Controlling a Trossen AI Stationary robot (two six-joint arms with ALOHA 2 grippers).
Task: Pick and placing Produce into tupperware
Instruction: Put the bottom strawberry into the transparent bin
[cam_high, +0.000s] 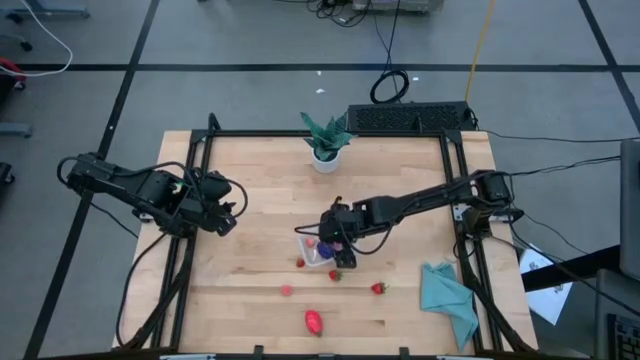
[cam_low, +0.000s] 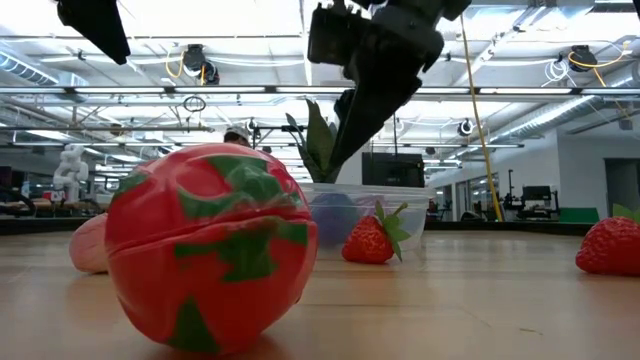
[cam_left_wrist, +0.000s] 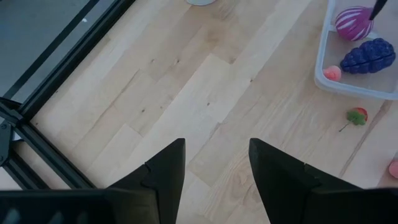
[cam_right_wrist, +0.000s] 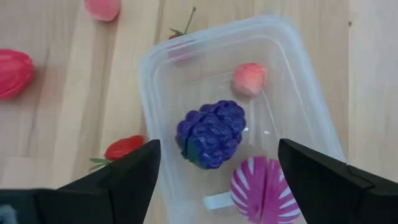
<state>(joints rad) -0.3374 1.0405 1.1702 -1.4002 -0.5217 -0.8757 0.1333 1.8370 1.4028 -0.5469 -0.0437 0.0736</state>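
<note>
The right hand (cam_right_wrist: 217, 171) hovers released over the tupperware (cam_right_wrist: 292, 74) holding three produce pieces; the left hand (cam_left_wrist: 214, 171), parted and empty, waits aside.

Wooden table (cam_high: 250, 200) bears tupperware (cam_high: 310, 250), strawberries (cam_high: 378, 288), cloth (cam_high: 447, 297).

Three fruits (cam_left_wrist: 367, 55) in tupperware (cam_left_wrist: 348, 87); strawberry (cam_left_wrist: 357, 116) beside
</note>
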